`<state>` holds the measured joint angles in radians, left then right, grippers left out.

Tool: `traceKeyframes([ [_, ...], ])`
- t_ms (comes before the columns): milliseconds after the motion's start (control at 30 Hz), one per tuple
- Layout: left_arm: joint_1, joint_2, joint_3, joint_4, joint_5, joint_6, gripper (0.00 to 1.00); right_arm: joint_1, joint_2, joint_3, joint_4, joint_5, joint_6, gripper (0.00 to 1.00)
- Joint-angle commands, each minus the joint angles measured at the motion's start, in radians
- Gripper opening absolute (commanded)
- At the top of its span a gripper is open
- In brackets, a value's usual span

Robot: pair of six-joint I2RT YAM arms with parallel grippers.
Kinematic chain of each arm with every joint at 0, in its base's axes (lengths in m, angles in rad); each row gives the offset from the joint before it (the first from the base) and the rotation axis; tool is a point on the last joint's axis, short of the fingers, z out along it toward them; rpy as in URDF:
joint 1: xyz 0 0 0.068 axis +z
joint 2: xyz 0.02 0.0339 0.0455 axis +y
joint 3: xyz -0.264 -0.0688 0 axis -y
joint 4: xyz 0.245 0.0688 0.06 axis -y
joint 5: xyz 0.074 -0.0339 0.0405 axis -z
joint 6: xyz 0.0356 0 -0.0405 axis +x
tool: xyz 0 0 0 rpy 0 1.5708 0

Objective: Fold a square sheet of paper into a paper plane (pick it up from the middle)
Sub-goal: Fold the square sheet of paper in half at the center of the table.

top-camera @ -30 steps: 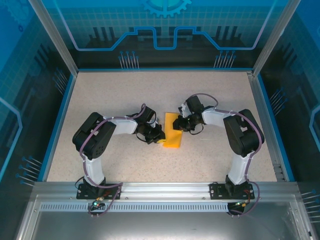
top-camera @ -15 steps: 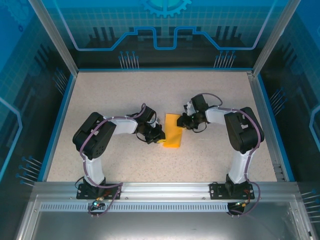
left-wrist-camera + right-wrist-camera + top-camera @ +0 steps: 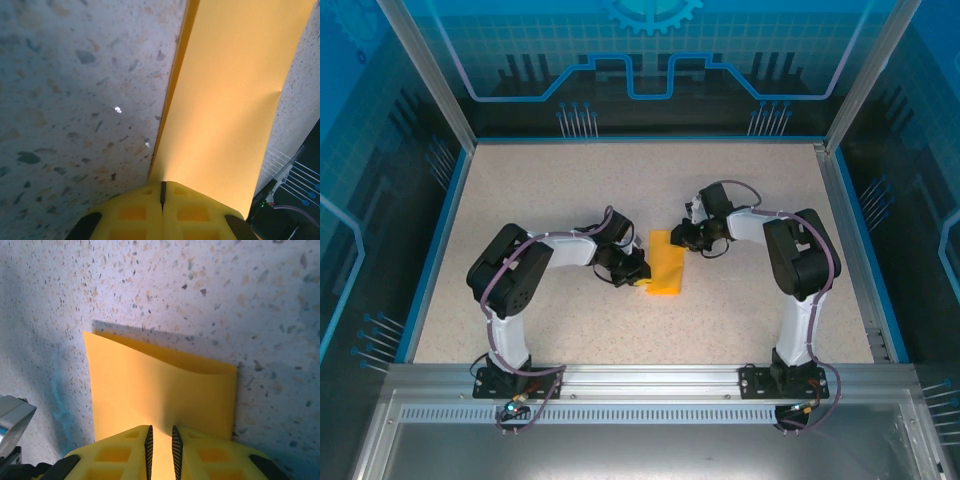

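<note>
Record orange-yellow sheet of paper [image 3: 667,264] folded to a narrow rectangle, flat at centre of speckled desk [image 3: 540,190]. Note left end effector [image 3: 640,279] clamped tight on its near left corner. Note right end effector [image 3: 681,240] over its far right edge, fingers part open.
</note>
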<state>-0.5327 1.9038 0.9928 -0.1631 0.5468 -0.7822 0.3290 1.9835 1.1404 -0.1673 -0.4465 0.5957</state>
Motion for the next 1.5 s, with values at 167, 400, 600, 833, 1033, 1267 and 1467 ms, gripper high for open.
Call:
traceKeyframes([
  [167,-0.029,0.078,-0.04,-0.125,-0.103,0.019,0.0,-0.044,0.016,0.032,0.043,0.034,0.018,0.21],
  [400,-0.029,0.077,-0.042,-0.125,-0.107,0.017,0.0,-0.049,0.044,0.076,0.013,0.092,0.027,0.22],
  [600,-0.03,0.075,-0.04,-0.124,-0.11,0.013,0.0,-0.045,0.014,0.112,-0.025,0.116,0.011,0.22],
  [833,-0.03,0.069,-0.039,-0.123,-0.114,0.009,0.0,-0.011,-0.152,0.022,-0.033,0.099,0.013,0.23],
  [1033,-0.03,0.065,-0.038,-0.125,-0.119,0.006,0.0,0.09,-0.246,-0.099,-0.093,0.069,0.041,0.23],
  [1267,-0.032,0.061,-0.042,-0.119,-0.127,-0.004,0.0,0.138,-0.339,-0.252,-0.111,0.017,0.103,0.21],
  [1467,-0.033,0.064,-0.042,-0.115,-0.13,-0.01,0.0,0.14,-0.344,-0.315,-0.11,-0.027,0.109,0.19],
])
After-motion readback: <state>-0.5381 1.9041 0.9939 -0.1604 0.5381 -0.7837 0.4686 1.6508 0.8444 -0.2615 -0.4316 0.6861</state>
